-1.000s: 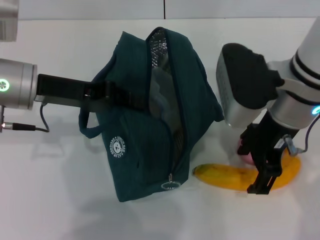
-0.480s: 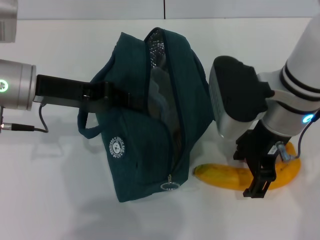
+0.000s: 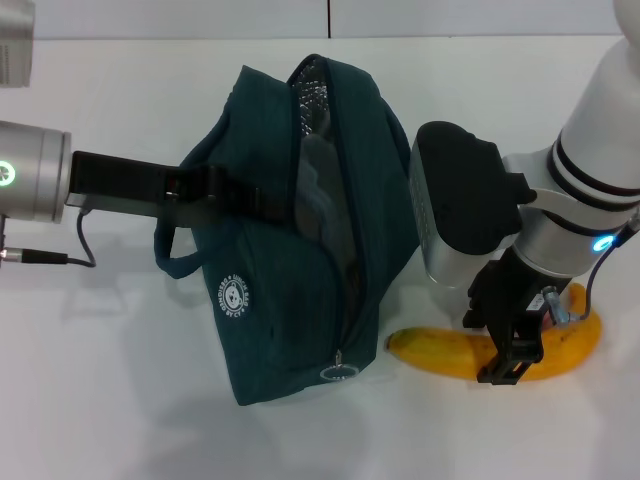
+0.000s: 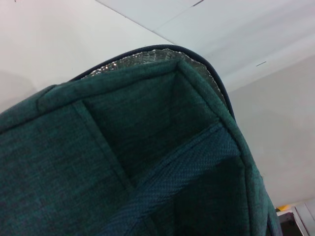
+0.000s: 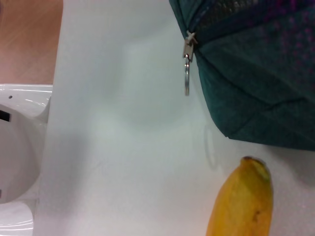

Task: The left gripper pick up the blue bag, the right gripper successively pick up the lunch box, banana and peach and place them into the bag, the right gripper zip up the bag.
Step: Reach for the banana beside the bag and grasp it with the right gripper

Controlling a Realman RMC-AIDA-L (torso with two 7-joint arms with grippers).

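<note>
The blue bag (image 3: 290,260) rests tilted on the white table, its top unzipped and silver lining (image 3: 315,95) showing. My left gripper (image 3: 195,187) is shut on the bag's fabric beside the opening from the left. A pale box-like shape (image 3: 322,180) inside the opening looks like the lunch box. The banana (image 3: 450,353) lies on the table right of the bag; its tip (image 5: 243,196) shows in the right wrist view. My right gripper (image 3: 515,345) is open and low over the banana's middle, one finger (image 3: 500,368) in front of it. The peach is hidden behind the right arm.
The bag's zipper pull with its ring (image 3: 340,372) (image 5: 187,73) dangles at the near lower corner, close to the banana's tip. A thin cable (image 3: 60,257) trails from the left arm. The table's edge (image 5: 55,83) and a white fixture (image 5: 19,147) appear in the right wrist view.
My right gripper has slid left along the banana toward the bag and now covers the peach. The banana, the bag and the left arm have stayed in place.
</note>
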